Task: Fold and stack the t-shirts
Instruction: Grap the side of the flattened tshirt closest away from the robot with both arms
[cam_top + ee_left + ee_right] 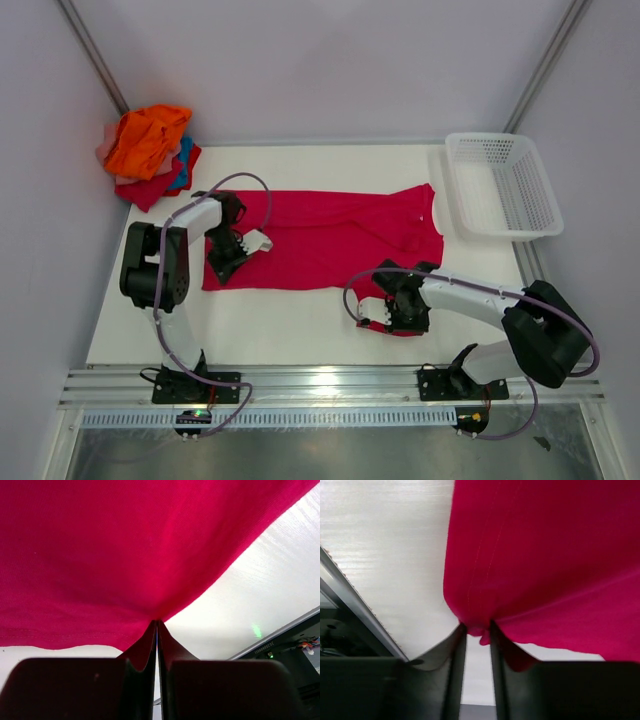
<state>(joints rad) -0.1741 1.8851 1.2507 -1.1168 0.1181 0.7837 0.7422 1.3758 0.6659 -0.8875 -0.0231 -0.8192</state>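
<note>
Where the arms stand: white table [300,325], metal rail [330,385] along its near edge, pale walls [330,60] around.
Far right corner: white mesh basket [500,185].
Far left corner: heap of t-shirts [148,150], orange on top.
Crimson t-shirt [330,235]: spread flat mid-table, lengthwise left to right.
Left gripper [157,625]: jaws fully together, pinching the shirt's hemmed edge.
Right gripper [477,627]: jaws narrow, a fold of the shirt's near right part caught between them.

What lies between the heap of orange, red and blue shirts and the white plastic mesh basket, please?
Bare white tabletop, beyond the spread crimson t-shirt; the top external view shows it.
</note>
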